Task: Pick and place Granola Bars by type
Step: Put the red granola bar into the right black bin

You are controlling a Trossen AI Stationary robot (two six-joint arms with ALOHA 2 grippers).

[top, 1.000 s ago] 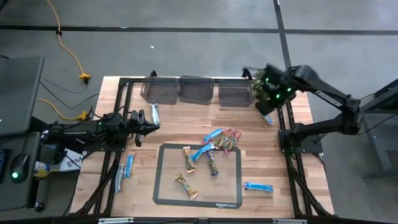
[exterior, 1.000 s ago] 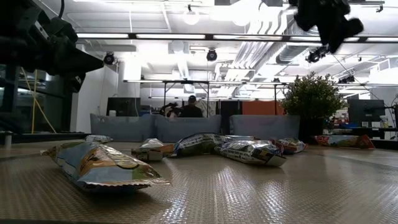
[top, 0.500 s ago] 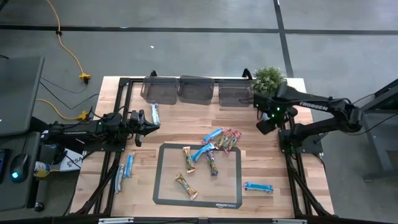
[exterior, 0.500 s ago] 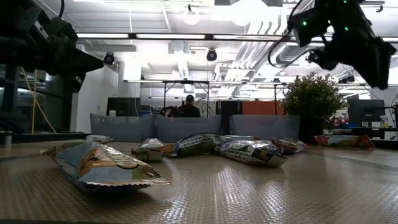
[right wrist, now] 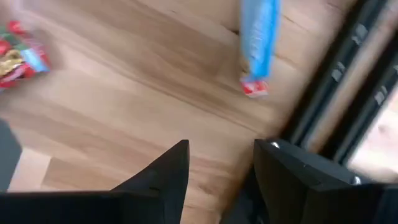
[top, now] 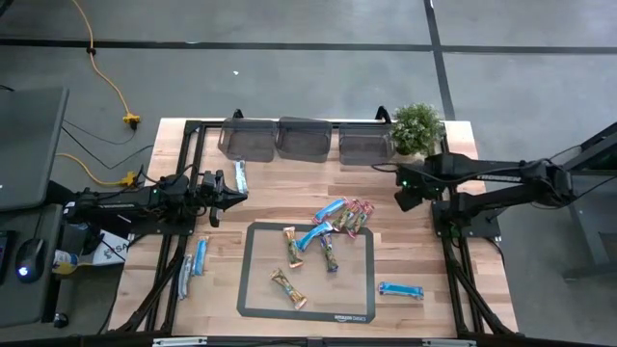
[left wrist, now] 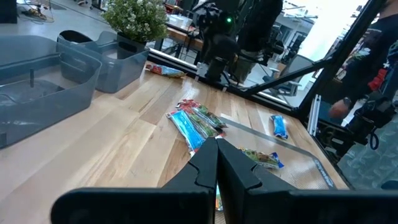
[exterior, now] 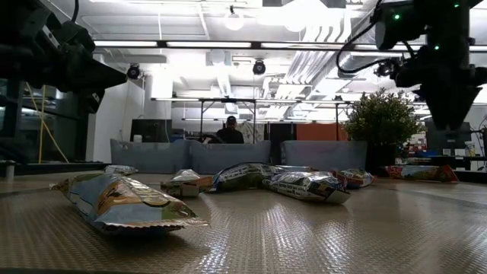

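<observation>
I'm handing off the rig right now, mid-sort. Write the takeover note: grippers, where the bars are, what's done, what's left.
Left gripper: shut, empty, waiting at the table's left side.
Right gripper: open, empty, low over bare wood at the right edge, near a bright blue bar.
Bars: a cluster at the mat's far edge, more on the mat, one blue bar right of the mat, another by the right gripper, several on the left side.
Done: nothing visible in the three bins.
Left: nearly all the sorting.

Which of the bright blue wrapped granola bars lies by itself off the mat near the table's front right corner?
The bright blue bar just right of the dark mat, lying flat and alone; the other blue bars sit in the central pile, on the left side or by the right gripper.
</observation>
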